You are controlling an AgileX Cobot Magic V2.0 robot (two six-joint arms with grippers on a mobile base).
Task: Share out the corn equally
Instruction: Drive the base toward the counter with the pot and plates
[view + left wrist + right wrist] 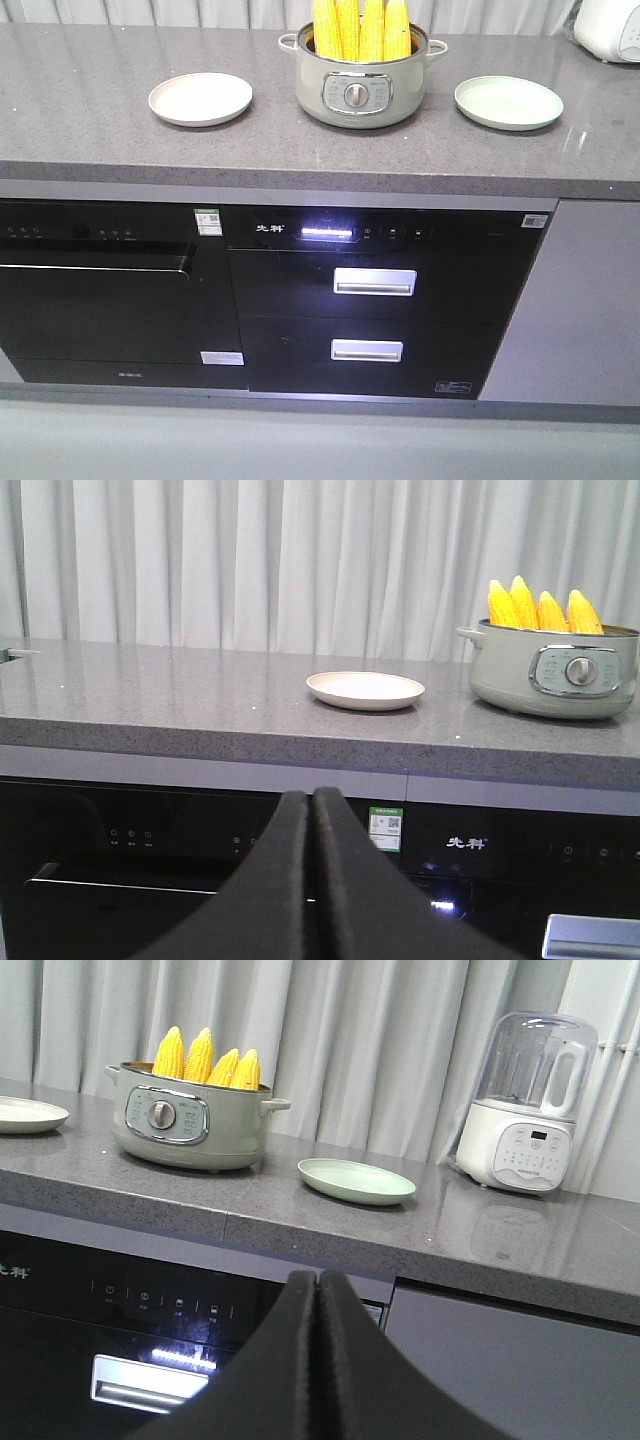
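Facing the counter (pixel 150 695), left tool (pixel 310 798), right tool (pixel 317 1278), both closed

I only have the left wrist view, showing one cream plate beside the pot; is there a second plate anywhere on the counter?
Observer: Yes, an empty pale green plate lies on the counter on the pot's other side.
Operator: Thank you. Is the other arm holding anything?
Observer: No, the right gripper is shut with nothing between its fingers.
Operator: Does anything stand beyond that green plate?
Observer: A white blender with a clear jug, further right.
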